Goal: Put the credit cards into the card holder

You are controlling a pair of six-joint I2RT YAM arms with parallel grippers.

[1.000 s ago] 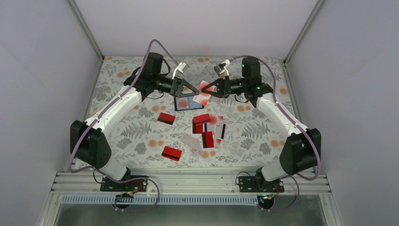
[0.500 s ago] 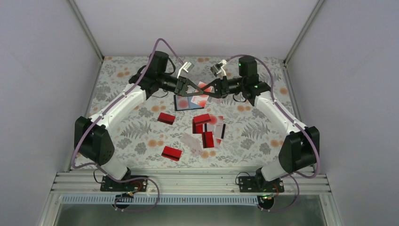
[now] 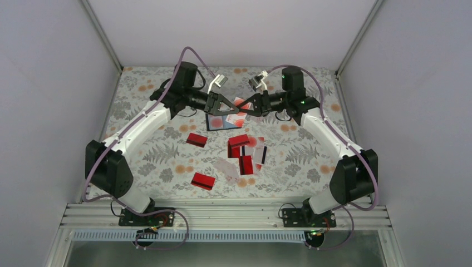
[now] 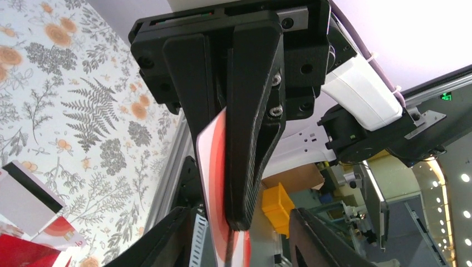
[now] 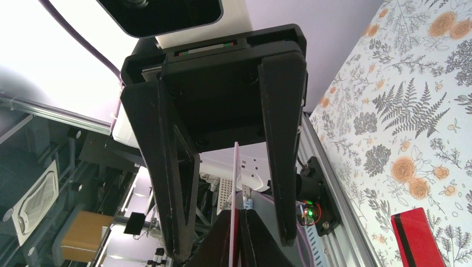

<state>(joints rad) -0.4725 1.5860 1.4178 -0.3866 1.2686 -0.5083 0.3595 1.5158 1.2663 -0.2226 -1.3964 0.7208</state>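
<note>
Above the open black card holder point(image 3: 219, 123), my two grippers meet tip to tip. My right gripper point(image 3: 249, 110) point(image 5: 236, 222) is shut on a whitish credit card with a red dot point(image 3: 239, 104) point(image 4: 213, 161), which shows edge-on point(image 5: 236, 172) in the right wrist view. My left gripper point(image 3: 226, 109) point(image 4: 239, 216) is open. Its fingers point(image 5: 167, 183) stand on either side of the card and of the right gripper's tips, with a gap on both sides. More credit cards lie on the table: red ones point(image 3: 196, 139) point(image 3: 203, 181) point(image 3: 239, 141) and a black-striped one point(image 3: 260, 154).
The floral table cover point(image 3: 144, 156) runs to white walls at the back and sides. An aluminium rail point(image 3: 222, 214) carries both arm bases at the near edge. A black-striped card point(image 4: 28, 194) and a red card point(image 5: 414, 236) show at the wrist views' edges.
Both grippers have moved toward each other over the card holder. The left gripper's fingers now straddle the card held by the right gripper, after narrowing.
</note>
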